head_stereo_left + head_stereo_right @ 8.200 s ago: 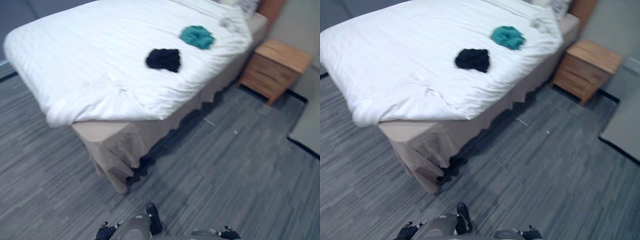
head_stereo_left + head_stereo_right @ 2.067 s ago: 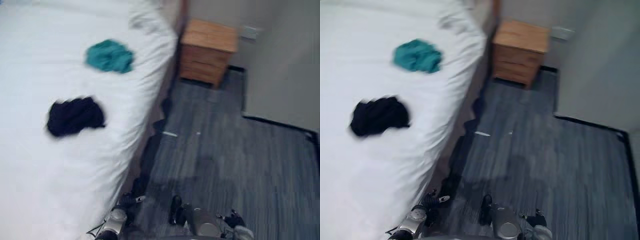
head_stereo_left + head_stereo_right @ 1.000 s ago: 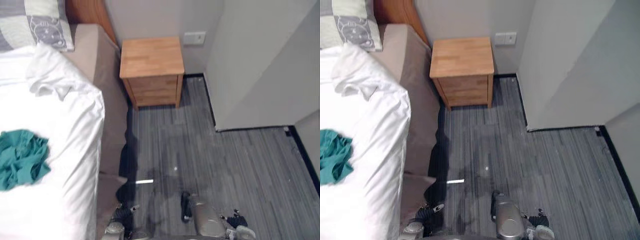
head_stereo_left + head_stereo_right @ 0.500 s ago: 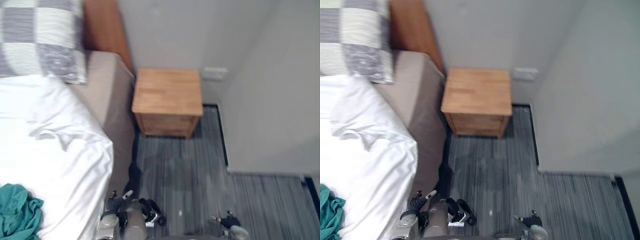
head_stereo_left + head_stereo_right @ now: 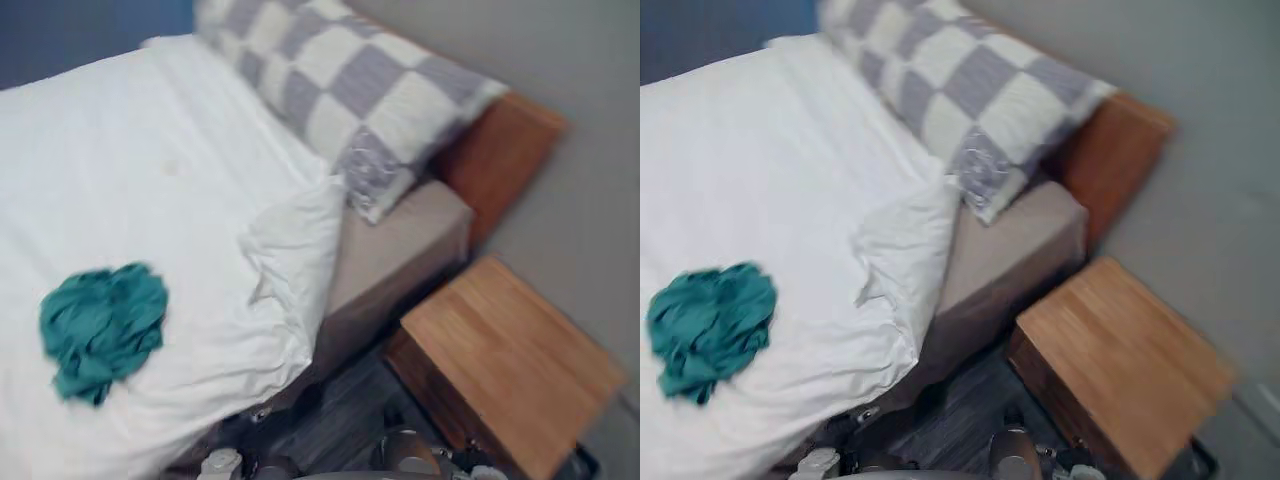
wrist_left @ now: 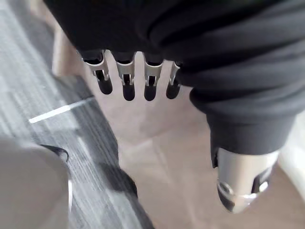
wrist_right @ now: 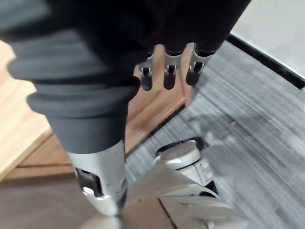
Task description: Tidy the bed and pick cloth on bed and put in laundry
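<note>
A crumpled teal cloth (image 5: 100,328) lies on the white duvet (image 5: 150,180) of the bed, near its side edge. The duvet's top corner (image 5: 300,235) is rumpled and folded back below a grey-and-white checked pillow (image 5: 350,90). My left hand (image 6: 125,78) hangs low beside the bed's beige skirt (image 6: 157,143), with its fingers relaxed and holding nothing. My right hand (image 7: 167,71) hangs over the grey floor next to the wooden nightstand (image 7: 19,129), also open and empty.
A wooden nightstand (image 5: 510,360) stands close to the bed's head end, at my right. A brown headboard (image 5: 500,160) meets the grey wall behind the pillow. Bare beige mattress (image 5: 400,250) shows between the duvet and the headboard. A narrow strip of grey floor (image 5: 340,420) separates bed and nightstand.
The camera has swung left towards the head of the bed, so the pillow and the whole teal cloth have come into view. Both hands still hang empty.
</note>
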### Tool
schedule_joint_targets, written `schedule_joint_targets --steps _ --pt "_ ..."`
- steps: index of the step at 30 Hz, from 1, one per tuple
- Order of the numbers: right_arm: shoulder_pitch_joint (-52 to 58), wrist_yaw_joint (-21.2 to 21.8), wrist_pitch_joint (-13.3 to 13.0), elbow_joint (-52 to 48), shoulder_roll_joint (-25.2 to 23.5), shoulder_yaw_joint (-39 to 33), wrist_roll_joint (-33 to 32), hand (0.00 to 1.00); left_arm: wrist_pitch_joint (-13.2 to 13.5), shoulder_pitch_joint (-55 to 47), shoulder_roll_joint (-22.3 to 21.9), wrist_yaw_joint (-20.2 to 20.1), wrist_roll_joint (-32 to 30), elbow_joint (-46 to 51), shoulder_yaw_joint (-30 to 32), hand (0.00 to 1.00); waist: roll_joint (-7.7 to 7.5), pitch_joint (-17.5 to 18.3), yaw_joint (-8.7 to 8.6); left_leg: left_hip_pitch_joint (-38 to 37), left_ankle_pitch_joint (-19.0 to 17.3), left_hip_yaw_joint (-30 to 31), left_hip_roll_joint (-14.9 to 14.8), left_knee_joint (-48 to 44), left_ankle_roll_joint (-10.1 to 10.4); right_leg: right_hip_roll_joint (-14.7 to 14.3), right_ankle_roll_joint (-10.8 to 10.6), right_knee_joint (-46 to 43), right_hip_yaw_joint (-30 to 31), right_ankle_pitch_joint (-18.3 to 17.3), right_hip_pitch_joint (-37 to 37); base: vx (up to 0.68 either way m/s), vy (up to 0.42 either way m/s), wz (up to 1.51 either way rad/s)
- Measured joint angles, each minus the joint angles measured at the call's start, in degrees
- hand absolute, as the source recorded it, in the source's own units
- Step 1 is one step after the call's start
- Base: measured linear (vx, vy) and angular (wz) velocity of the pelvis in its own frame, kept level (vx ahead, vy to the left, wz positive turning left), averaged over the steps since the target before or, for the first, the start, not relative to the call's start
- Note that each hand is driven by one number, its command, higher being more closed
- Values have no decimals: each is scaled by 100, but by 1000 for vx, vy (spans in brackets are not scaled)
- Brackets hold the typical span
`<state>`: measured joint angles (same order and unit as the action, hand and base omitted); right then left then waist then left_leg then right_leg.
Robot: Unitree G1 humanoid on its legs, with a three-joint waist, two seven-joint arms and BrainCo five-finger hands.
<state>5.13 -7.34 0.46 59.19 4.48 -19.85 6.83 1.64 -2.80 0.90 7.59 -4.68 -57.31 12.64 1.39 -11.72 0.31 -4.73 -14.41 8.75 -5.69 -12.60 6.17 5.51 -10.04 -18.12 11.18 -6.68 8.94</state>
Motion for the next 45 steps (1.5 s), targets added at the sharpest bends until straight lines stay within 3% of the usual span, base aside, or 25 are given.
schedule_joint_targets --steps 1,2,4,6,10,11,13,15,17,22,27,30,31,34,37,43,45 --pt "-27 9 -6 -66 5 0 -56 0 -5 -12 -81 -5 2 -15 168 0 104 -5 38 -25 159 40 -194 110 239 -97 142 -84 -352 -91 -102 103 -395 117" --pt "-20 17 -10 -162 1 16 -78 0 8 -32 -143 -6 8 -9 322 0 130 -6 43 -113 390 43 -380 285 333 -190 244 -100 -685 -147 -290 78 -381 114" --pt "-21 14 -10 -225 -35 16 -189 0 30 -37 -182 -12 21 8 397 0 140 6 64 -118 596 30 -547 400 381 -266 363 -75 -995 -186 -484 13 -281 90" --pt "-41 6 -26 -341 -82 9 -251 0 50 -91 -213 -14 26 116 456 0 90 33 61 -3 790 -354 -591 435 361 -205 460 -42 -1237 -241 -519 -47 -168 75" --pt "47 -99 -7 -384 -126 -459 -591 0 -11 -94 -224 -11 18 117 564 0 89 33 38 115 855 -3461 -839 8 -66 233 487 37 -1699 -250 -587 -95 -12 62" --pt "54 -139 -6 -386 -144 -527 -650 0 -13 -105 -220 -12 7 117 565 0 94 41 34 111 904 -3615 -790 21 -84 287 463 46 -1742 -266 -597 -161 82 38" --pt "99 -264 13 -637 -220 -939 -857 0 -29 -180 -201 -13 -9 101 571 0 173 128 -9 56 1063 -3647 -537 507 -120 387 353 371 -1782 -149 -738 -117 110 27" --pt "307 -588 23 -1792 -309 -1549 -1114 0 -84 -403 -118 -10 -59 102 552 0 259 253 -196 -60 1451 -3500 -188 1381 -153 492 283 954 -1925 198 -889 -55 153 40" --pt "328 -876 47 -2629 -290 -1836 -1122 0 -124 -527 -51 -5 -63 99 516 0 262 260 -258 -109 1659 -3434 -72 1706 -163 521 277 1121 -1963 355 -930 -26 93 27" --pt "52 -1390 63 -4423 156 -2084 -479 0 -131 -740 250 -5 -173 91 64 0 55 306 -242 -131 1832 -3082 -27 1845 -193 543 215 1249 -2275 445 -1161 -4 35 33" --pt "-1059 -1395 -2 -4870 1205 -1228 218 0 -108 -711 354 -20 -277 107 -172 0 -28 290 -211 2 1953 -2895 -46 1849 -197 485 258 1251 -2417 468 -1141 -18 0 17" --pt "-1702 -1354 -14 -4960 1691 -479 515 0 -93 -600 414 -66 -289 107 -199 0 -64 220 -106 282 2058 -2737 -130 1849 -183 411 321 1236 -2551 501 -957 -49 -20 28" --pt "-1986 -1313 -13 -4963 1849 -214 579 0 -87 -527 443 -110 -290 109 -212 0 -13 162 -53 407 2116 -2648 -160 1848 -184 376 345 1225 -2625 509 -886 -78 -28 39" --pt "-2824 -1140 -16 -5055 2168 442 738 0 -77 -334 529 -117 -333 107 -369 0 -72 -111 82 842 2253 -2540 -244 1846 -171 309 428 1101 -2753 539 -491 -85 -23 27" --pt "-3773 -1109 -28 -5028 2487 1041 811 0 -54 -154 605 -113 -343 111 -424 0 -109 -469 110 1190 2422 -2407 -252 1809 -223 317 453 933 -2789 553 -122 -37 8 30" --pt "-5223 -1109 -130 -4049 2854 1810 941 0 31 231 910 -67 -377 307 -608 0 -71 -1086 324 1811 2585 -2299 -209 1744 -275 381 458 635 -2676 556 552 -40 15 13" --pt "-5481 -1101 -127 -3729 3000 2061 949 0 73 427 927 25 -363 346 -684 0 2 -1315 376 2135 2563 -2221 -207 1446 -298 441 460 480 -2666 549 770 -51 -6 20"
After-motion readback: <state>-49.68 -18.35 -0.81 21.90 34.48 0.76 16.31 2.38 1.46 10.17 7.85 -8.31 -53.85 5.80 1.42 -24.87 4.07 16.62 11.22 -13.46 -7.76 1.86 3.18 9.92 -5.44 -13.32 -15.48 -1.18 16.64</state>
